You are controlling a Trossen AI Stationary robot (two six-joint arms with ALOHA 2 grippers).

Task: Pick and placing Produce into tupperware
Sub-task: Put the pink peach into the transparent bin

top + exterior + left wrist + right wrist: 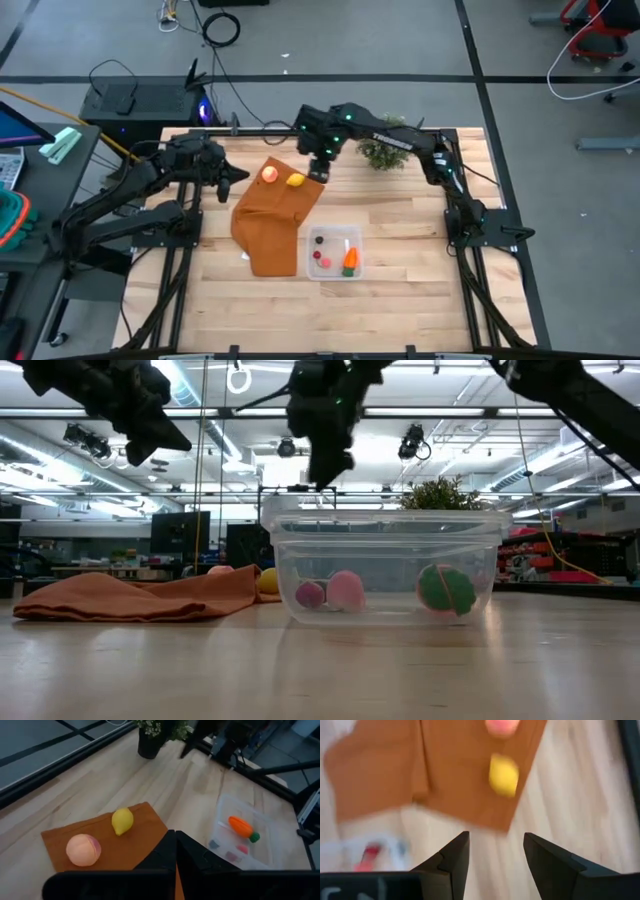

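A yellow lemon point(295, 180) and a red-yellow round fruit point(269, 174) lie on the far end of an orange-brown cloth point(272, 225). The clear tupperware point(335, 252) stands right of the cloth and holds the orange carrot point(351, 260), a dark piece point(318, 240) and red-pink pieces point(322, 260). My right gripper point(319, 168) is open and empty, up in the air just right of the lemon; the lemon point(503, 775) shows ahead of its fingers. My left gripper point(236, 178) is shut and empty, in the air at the cloth's far left corner; lemon point(122, 820) and fruit point(83, 849) lie before it.
A bushy green potted plant point(381, 152) stands at the table's far edge, right of my right gripper. Bare wood lies in front of the tupperware and to its right. The cloth bunches into folds at its near end point(270, 262).
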